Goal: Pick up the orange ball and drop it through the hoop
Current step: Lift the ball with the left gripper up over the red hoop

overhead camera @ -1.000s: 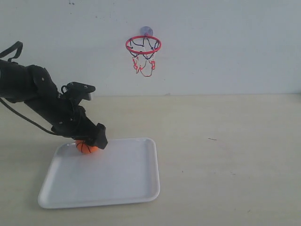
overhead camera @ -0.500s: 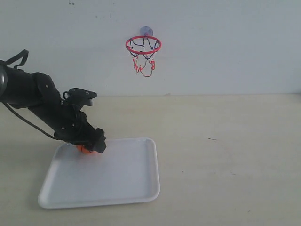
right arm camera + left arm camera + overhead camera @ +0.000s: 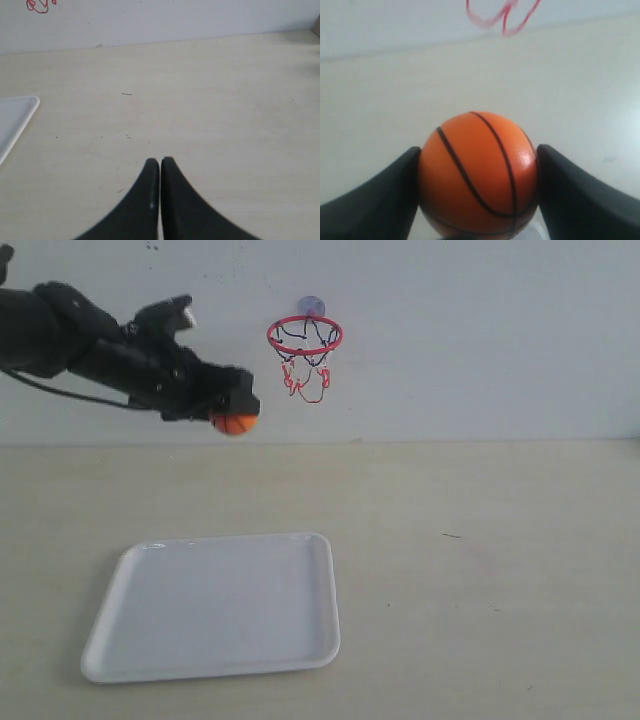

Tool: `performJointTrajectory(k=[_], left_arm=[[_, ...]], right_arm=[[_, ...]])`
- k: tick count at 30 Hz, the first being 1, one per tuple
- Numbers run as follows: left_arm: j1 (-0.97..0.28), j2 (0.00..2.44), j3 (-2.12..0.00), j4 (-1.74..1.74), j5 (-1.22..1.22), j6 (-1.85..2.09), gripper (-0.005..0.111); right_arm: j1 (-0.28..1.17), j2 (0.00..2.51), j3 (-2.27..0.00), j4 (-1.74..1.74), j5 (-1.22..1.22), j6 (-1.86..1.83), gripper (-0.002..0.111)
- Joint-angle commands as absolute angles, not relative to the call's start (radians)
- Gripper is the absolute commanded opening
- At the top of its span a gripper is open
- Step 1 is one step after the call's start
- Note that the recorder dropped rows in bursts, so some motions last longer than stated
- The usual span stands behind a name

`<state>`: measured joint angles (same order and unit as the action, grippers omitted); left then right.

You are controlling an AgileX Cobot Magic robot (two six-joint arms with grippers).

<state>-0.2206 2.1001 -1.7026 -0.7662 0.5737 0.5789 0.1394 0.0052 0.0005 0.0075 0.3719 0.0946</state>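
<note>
Your left gripper [image 3: 478, 167] clamps the ball [image 3: 236, 424] lower left of the hoop [image 3: 304, 336]; raise and centre it overhead before you release.

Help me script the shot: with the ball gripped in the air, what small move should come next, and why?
Probably raise the left gripper higher while carrying it toward the hoop. It is shut on the orange ball, which in the exterior view hangs lower than the red ring and to its left, so releasing now would likely miss.
</note>
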Motion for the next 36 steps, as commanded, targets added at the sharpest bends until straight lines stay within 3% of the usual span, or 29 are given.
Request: performJointTrajectory(k=[1, 8, 20, 36], left_arm=[[-0.172, 2.111, -1.849, -0.949, 0.631, 0.631, 0.004], [-0.138, 2.192, -2.042, -1.157, 0.666, 0.641, 0.004], [-0.172, 2.417, -2.404, -1.163, 0.718, 0.525, 0.004], [-0.214, 2.492, -2.466, -1.191, 0.695, 0.518, 0.004]], right_arm=[[0.14, 0.0, 0.0, 0.0, 0.367, 0.095, 0.0], [0.14, 0.0, 0.0, 0.0, 0.367, 0.095, 0.0], [0.14, 0.0, 0.0, 0.0, 0.367, 0.095, 0.0], [0.14, 0.0, 0.0, 0.0, 0.367, 0.095, 0.0]])
